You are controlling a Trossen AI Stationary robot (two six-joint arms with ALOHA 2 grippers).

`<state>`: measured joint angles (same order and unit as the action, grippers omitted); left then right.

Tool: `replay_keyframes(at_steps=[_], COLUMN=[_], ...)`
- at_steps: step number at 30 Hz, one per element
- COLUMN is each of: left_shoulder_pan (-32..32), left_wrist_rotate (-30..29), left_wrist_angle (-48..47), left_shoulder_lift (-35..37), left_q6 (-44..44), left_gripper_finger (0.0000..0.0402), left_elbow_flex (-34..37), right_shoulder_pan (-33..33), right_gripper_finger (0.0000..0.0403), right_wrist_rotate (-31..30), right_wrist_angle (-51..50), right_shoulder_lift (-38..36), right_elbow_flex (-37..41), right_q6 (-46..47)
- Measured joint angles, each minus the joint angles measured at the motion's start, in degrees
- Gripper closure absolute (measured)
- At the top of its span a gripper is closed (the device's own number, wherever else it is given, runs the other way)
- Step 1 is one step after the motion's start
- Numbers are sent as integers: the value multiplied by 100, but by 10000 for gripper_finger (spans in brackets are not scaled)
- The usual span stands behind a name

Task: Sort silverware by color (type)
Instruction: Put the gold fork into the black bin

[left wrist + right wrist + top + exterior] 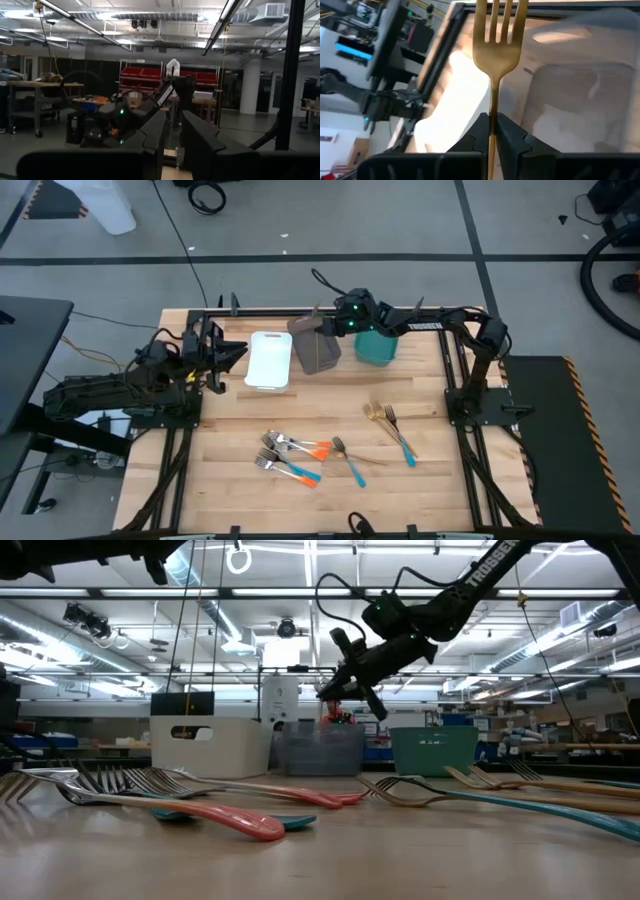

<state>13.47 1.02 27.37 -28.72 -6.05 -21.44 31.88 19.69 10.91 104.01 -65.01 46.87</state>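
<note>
My right gripper (pixel 325 323) hangs above the grey bin (pixel 316 351) at the table's far side, shut on a slim gold fork (pixel 496 47). The white bin (pixel 270 360) stands left of the grey bin and the teal bin (pixel 378 346) right of it. Several forks and spoons lie flat on the near half of the table. The orange-handled ones (pixel 300 447) and blue-handled ones (pixel 300 472) form a cluster. A teal fork (pixel 350 462), a gold fork (pixel 376 413) and another teal fork (pixel 402 437) lie farther right. My left gripper (pixel 228 356) waits open at the left, by the white bin. My right gripper pinches the gold fork's thin handle (pixel 493 114) between its two fingers. The fork runs across the fingers, its tines (pixel 501 15) sticking out to one side. The fingers come from the table's right, slanting a little downward. The fork is lifted clear, over the grey bin.
The three bins stand in a row along the far edge. A black frame (pixel 455 360) rims the table's sides. Bare wood lies between the bins and the silverware.
</note>
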Motion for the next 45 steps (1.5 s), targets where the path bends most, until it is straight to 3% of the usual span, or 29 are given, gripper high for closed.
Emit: replay_keyframes(at_steps=[4, 10, 17, 22, 33, 45], left_shoulder_pan=[-23, -22, -22, -22, -22, -21], left_wrist_rotate=[0, -1, -2, -2, -4, -4], left_wrist_angle=[-28, -28, -28, -27, -26, -72], left_shoulder_lift=[-15, -14, -14, -14, -14, -14], left_q6=[-34, -33, -34, -30, -21, -23], left_gripper_finger=[331, 331, 331, 331, 331, 331], left_elbow_flex=[-5, -12, -12, -12, -16, -16], right_shoulder_pan=[71, 37, 46, 159, -283, -764], right_gripper_finger=[378, 378, 378, 378, 378, 379], right_wrist_rotate=[-95, 223, -901, -1200, -1673, -1763], right_wrist_angle=[-14, 617, 747, 824, 50, -576], right_shoulder_lift=[0, -13, -13, -13, -11, -9], right_elbow_flex=[0, 2, 2, 2, 7, 7], right_q6=[-32, 294, -246, -661, -1291, -897])
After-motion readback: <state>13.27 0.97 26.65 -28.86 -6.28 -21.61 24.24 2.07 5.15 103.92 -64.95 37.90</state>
